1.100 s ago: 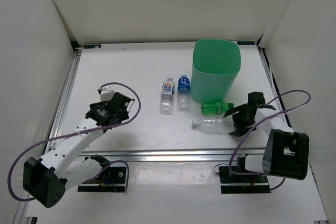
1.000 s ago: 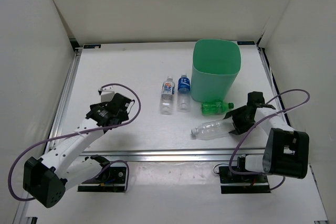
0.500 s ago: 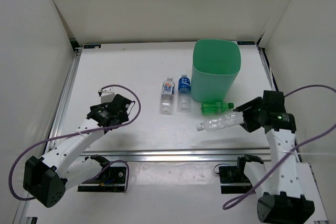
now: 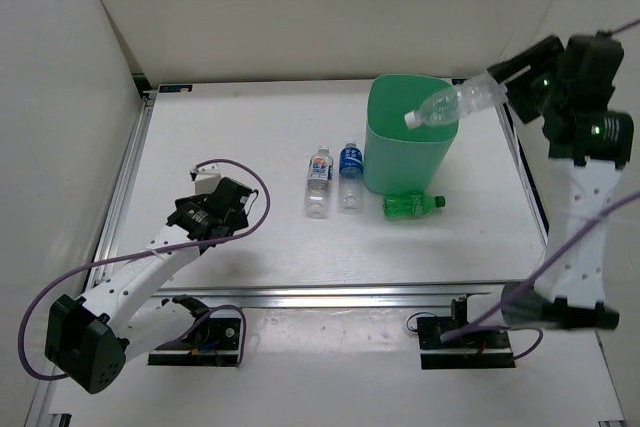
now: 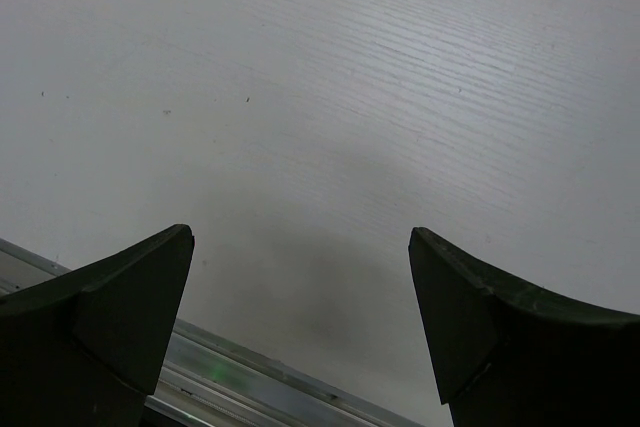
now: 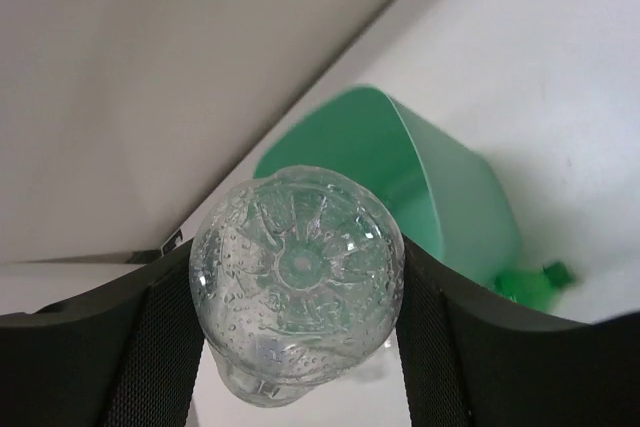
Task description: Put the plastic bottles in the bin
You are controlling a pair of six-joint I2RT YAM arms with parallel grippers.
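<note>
My right gripper (image 4: 503, 87) is shut on the plain clear bottle (image 4: 453, 104) and holds it high over the mint-green bin (image 4: 410, 147), cap pointing left above the bin's opening. The right wrist view shows the bottle's base (image 6: 297, 277) between my fingers, with the bin (image 6: 455, 197) below. The green bottle (image 4: 412, 205) lies on the table in front of the bin. The blue-label bottle (image 4: 349, 175) and the white-red-label bottle (image 4: 318, 180) lie side by side left of the bin. My left gripper (image 4: 240, 197) is open and empty, low over the table (image 5: 350, 97) at the left.
White walls enclose the table on three sides. A metal rail (image 4: 330, 295) runs along the near edge and also shows in the left wrist view (image 5: 260, 387). Purple cables loop from both arms.
My right arm has lifted the clear bottle from the table in front of the bin, up and back, to above the bin's opening. The left arm has hardly moved.
</note>
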